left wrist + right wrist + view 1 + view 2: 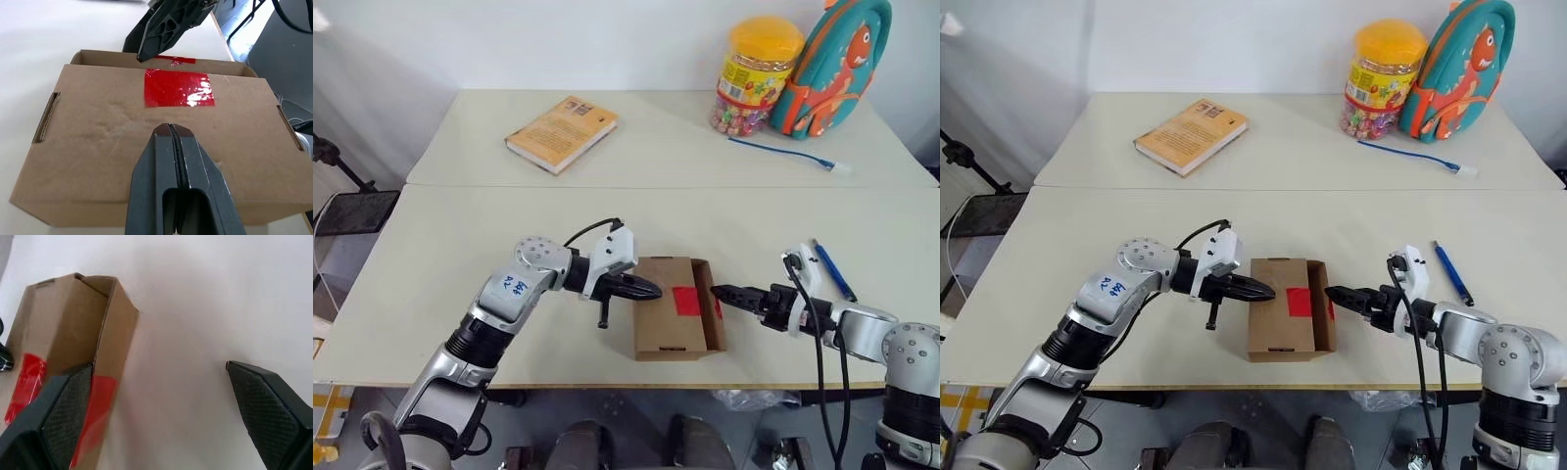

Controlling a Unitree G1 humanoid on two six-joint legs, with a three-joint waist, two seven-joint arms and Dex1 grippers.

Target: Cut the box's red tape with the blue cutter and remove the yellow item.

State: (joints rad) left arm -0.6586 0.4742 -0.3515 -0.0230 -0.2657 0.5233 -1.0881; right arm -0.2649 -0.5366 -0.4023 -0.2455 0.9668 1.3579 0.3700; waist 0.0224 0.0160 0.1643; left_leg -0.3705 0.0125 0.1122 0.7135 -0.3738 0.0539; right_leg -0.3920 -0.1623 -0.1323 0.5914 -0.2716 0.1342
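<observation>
The brown box (661,313) lies near the table's front edge, and its right flap (710,315) stands up. The red tape (686,301) sits partly on the lid (178,88) and partly on that raised flap (98,401). My left gripper (654,291) is shut with nothing in it, its tips resting on the lid left of the tape. My right gripper (720,292) is open beside the flap, with one finger (63,416) on the flap's inner side and the other outside. The blue cutter (832,269) lies on the table right of my right hand. The yellow item is hidden.
An orange-yellow book (561,131) lies at the back left. A yellow-lidded candy jar (759,76) and a teal backpack (832,64) stand at the back right. A blue cable (783,153) lies in front of them. The table edge (607,384) runs just before the box.
</observation>
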